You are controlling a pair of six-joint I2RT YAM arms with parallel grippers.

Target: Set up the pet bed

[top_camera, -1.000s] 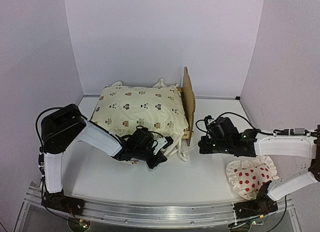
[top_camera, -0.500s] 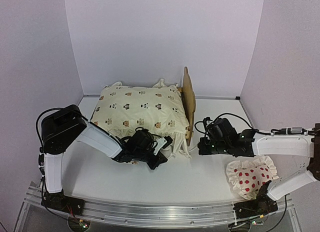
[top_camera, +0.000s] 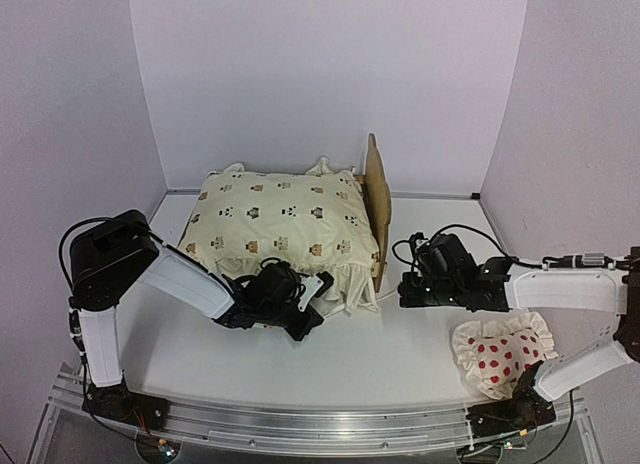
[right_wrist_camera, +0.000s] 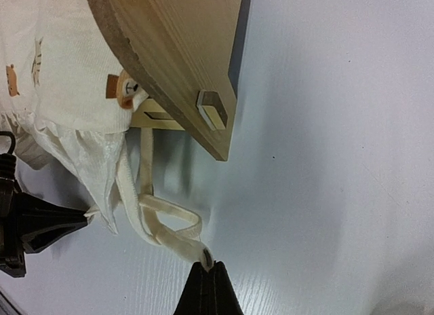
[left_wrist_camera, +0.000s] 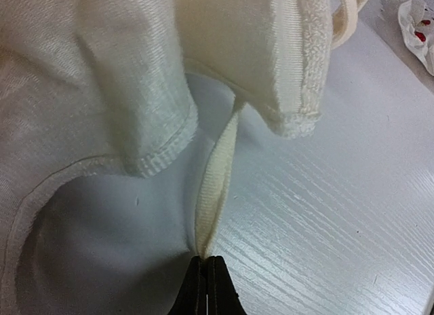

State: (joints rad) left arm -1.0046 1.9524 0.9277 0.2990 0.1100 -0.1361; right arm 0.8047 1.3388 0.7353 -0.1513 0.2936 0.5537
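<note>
Shows the pet bed (top_camera: 374, 199) of pale wood toward the back of the white table (top_camera: 400, 354), about midway across. Its headboard (right_wrist_camera: 176, 50) stands upright at the right end, the frame nearly hidden under a plump cream cover (top_camera: 280, 224) printed with small animals. Shows two cream ties trailing from the cover's near right corner, beside the foot of the headboard. Has the left gripper (left_wrist_camera: 205, 278) pinched tight on the end of the first tie (left_wrist_camera: 215, 172), drawn straight out from under the ruffle. Has the right gripper (right_wrist_camera: 207, 274) likewise clamped on the end of the second tie (right_wrist_camera: 166, 233), looped on the table just below the headboard. Leaves a red-dotted pillow (top_camera: 500, 354) lying at the near right, well apart from the bed. Looks like the tying of the cover to the frame. To do it well: keep both pinches firm at the very tips, hold gentle tension without dragging the light frame, cross the ends close to the bed's near corner, and keep the ruffle out of the knot. Against the overhead view a second before: finds the left arm's elbow drawn further toward the left wall, the left gripper pulled slightly left, a loose loop still lying by the bed's near corner, and the right gripper almost where it was.
</note>
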